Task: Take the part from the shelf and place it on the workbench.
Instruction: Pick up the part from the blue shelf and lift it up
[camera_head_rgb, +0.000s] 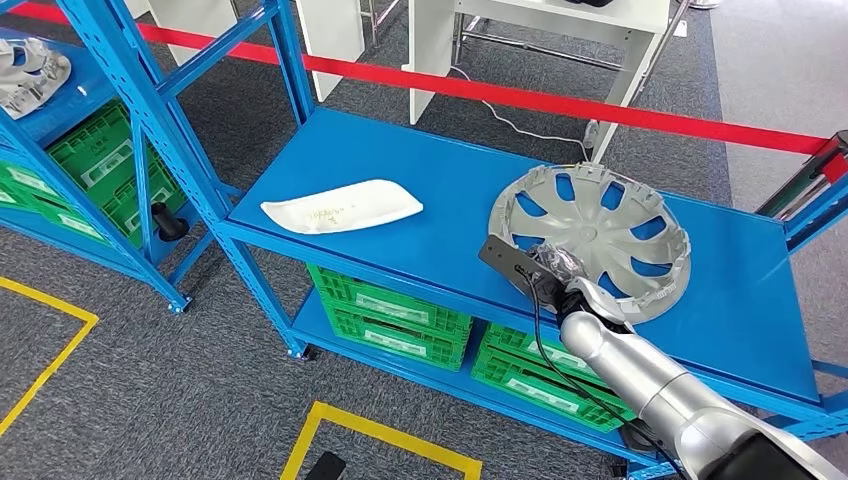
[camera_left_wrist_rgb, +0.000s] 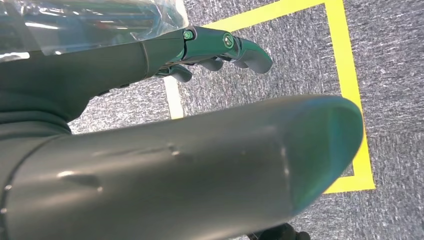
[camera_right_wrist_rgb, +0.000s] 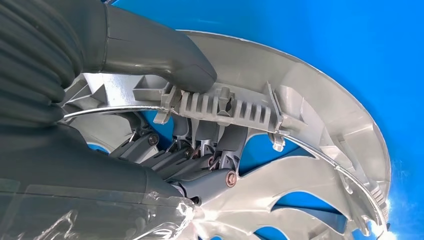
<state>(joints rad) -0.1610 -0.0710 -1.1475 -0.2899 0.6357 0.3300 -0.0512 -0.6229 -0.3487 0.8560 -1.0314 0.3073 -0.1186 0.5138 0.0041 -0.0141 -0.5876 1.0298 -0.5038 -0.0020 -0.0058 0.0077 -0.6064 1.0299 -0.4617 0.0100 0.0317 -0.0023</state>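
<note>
Right hand (camera_right_wrist_rgb: 165, 150) has clamped the silver hubcap (camera_head_rgb: 592, 235) rim — thumb on top, fingers under — w/ it resting on the blue shelf (camera_head_rgb: 420, 165). Grasp step; next prob a level lift. Left hand (camera_left_wrist_rgb: 220, 47) loosely curled, holding nothing.

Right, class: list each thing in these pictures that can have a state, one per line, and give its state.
Silver plastic wheel cover: lying on the blue metal shelf, rim gripped by the right robot hand.
Right robot hand: thumb over the rim, fingers under it.
Left robot hand: holds nothing, fingers apart, above the grey carpet.
White curved plastic panel: lying flat on the shelf, untouched.
Green plastic crates: stowed on the lower level.
</note>
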